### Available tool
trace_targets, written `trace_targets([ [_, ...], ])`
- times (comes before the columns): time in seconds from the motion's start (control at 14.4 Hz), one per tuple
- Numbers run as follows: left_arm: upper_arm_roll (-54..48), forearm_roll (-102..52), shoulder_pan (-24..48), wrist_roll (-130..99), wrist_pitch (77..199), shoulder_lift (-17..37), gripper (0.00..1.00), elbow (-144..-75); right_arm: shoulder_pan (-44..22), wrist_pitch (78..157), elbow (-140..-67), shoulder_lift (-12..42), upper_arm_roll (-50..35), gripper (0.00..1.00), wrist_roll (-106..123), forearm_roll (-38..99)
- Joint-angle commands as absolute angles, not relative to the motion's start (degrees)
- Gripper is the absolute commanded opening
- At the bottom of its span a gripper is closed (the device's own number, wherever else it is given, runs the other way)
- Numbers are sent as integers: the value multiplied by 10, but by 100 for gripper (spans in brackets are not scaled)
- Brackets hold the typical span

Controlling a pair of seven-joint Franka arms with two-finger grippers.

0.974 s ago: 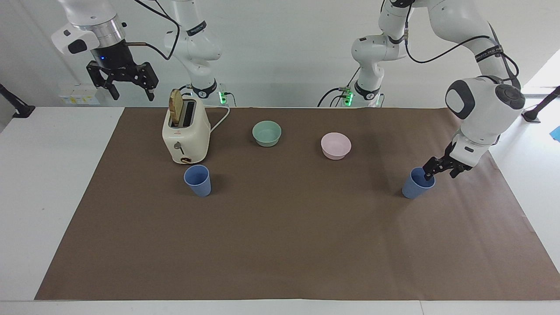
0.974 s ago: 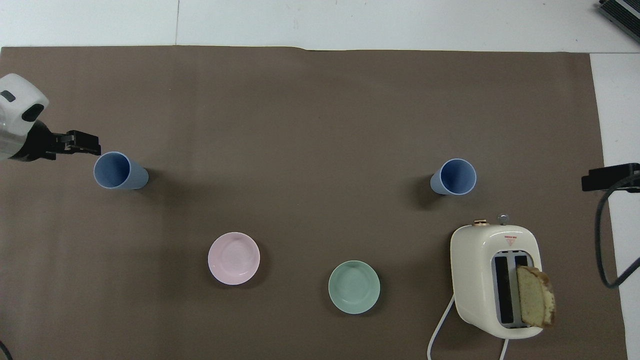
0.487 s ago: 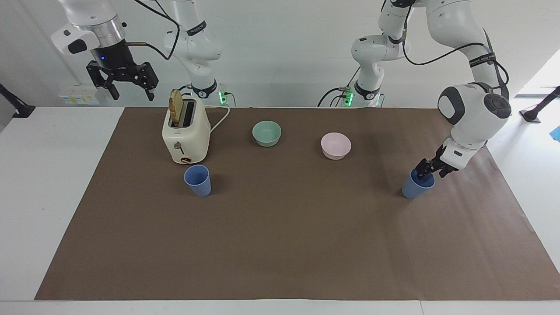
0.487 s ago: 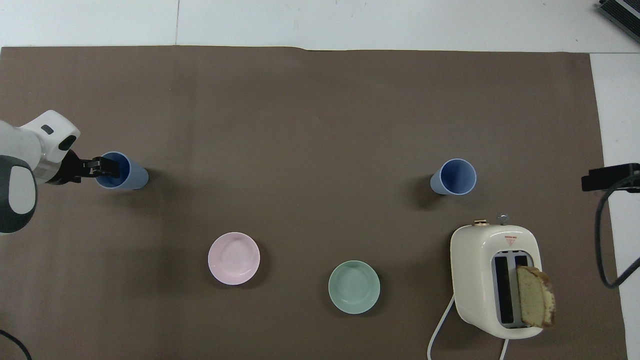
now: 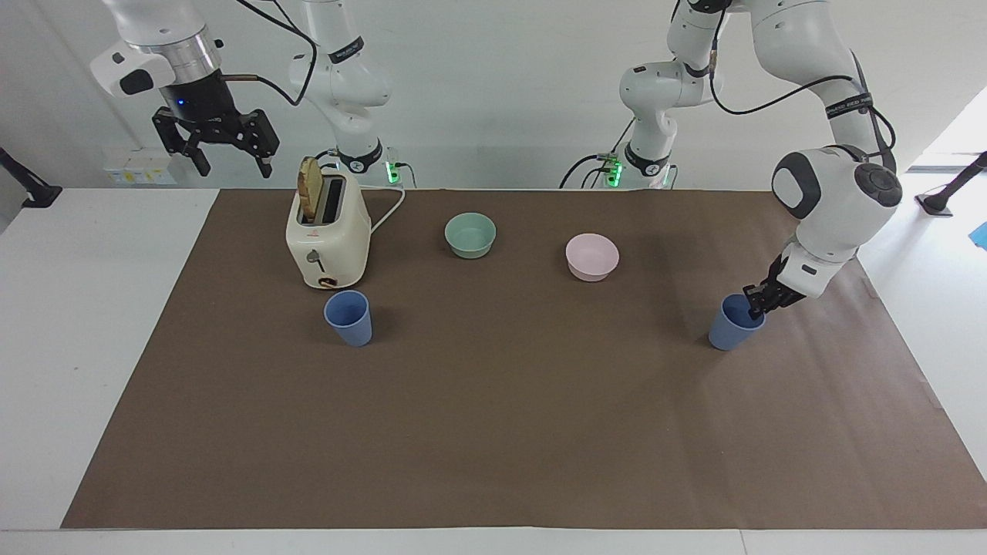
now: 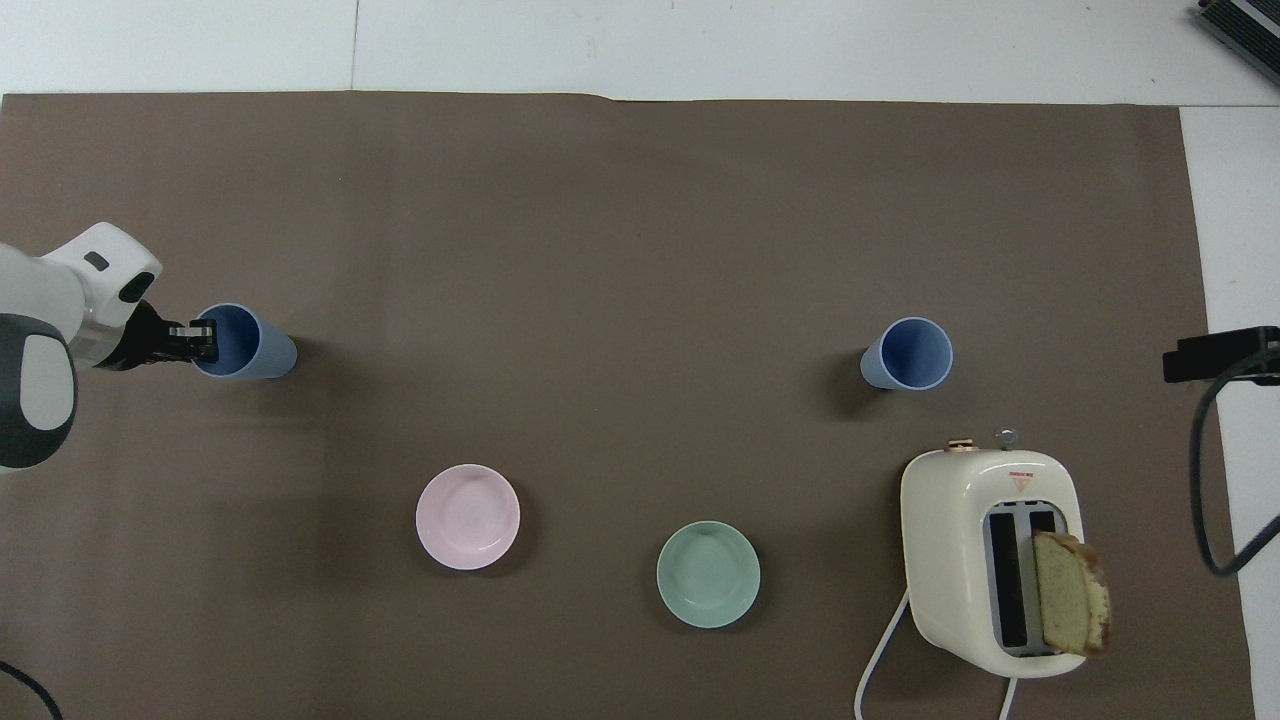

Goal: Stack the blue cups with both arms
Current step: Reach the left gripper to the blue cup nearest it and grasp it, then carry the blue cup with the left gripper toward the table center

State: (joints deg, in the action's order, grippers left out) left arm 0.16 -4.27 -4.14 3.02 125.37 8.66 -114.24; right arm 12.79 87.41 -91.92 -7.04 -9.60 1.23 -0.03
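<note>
Cups first: one small matte periwinkle-blue tapered plastic tumbler, the left-end blue cup [image 6: 245,342], stands upright on the brown paper mat [image 6: 640,250] at about nine o'clock of the mat as the overhead view shows it, toward the left arm's end of the table. Its twin, the toaster-side blue cup [image 6: 908,353], stands upright at about three o'clock of the mat in that same view, well apart from the first and with its mouth open upward.

The black two-finger left gripper [image 5: 756,305] is down at the left-end blue cup's rim, reaching in from the nine o'clock side in the overhead view. Its fingers look drawn together on the cup's wall, one tip inside the mouth and one outside, so the claw reads as clamped on the rim. The cup's base is on the mat.

The black two-finger right gripper [image 5: 235,166] hangs high over the mat's edge at the right arm's end, fingers spread wide and holding nothing; that arm waits.

A cream two-slot toaster [image 6: 990,560] sits at about five o'clock of the mat in the overhead view, just nearer to the robots than the toaster-side blue cup, with a slice of bread [image 6: 1070,592] standing up out of one slot. A mint-green round bowl [image 6: 708,574] lies at about six o'clock and a pale pink round bowl [image 6: 467,517] at about seven o'clock, both nearer to the robots than the cups.
</note>
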Motion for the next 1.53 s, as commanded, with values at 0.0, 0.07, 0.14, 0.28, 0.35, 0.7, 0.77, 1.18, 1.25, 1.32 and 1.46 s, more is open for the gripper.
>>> trace_targets([
  [0.0,-1,-58,-47,43,1245,84,0,-1114,129,864,-918,-76,-97,100,4,11],
  [0.07,1,-59,-43,42,1237,81,0,-1102,129,864,-918,-76,-96,100,4,11],
  [0.14,-2,-59,-40,38,1217,79,0,-1084,129,864,-918,-76,-97,100,4,11],
  [0.28,-7,-59,-30,26,1164,73,0,-1036,129,864,-918,-76,-97,100,4,11],
  [0.35,-8,-59,-17,3,1141,70,0,-1016,129,864,-918,-76,-97,100,4,11],
  [0.7,-8,-51,90,-166,1106,69,0,-976,129,864,-918,-76,-97,100,4,11],
  [0.77,-8,-49,117,-210,1109,69,0,-976,129,864,-918,-76,-97,100,4,11],
  [1.18,-9,-22,254,-377,1166,103,0,-984,129,864,-918,-76,-97,100,4,11],
  [1.25,-10,2,277,-418,1179,117,0,-983,129,864,-918,-76,-96,100,4,11],
  [1.32,-10,11,299,-451,1203,133,0,-983,129,864,-918,-76,-97,100,4,11],
  [1.46,-11,11,315,-463,1222,151,0,-983,129,864,-918,-76,-97,100,4,11],
])
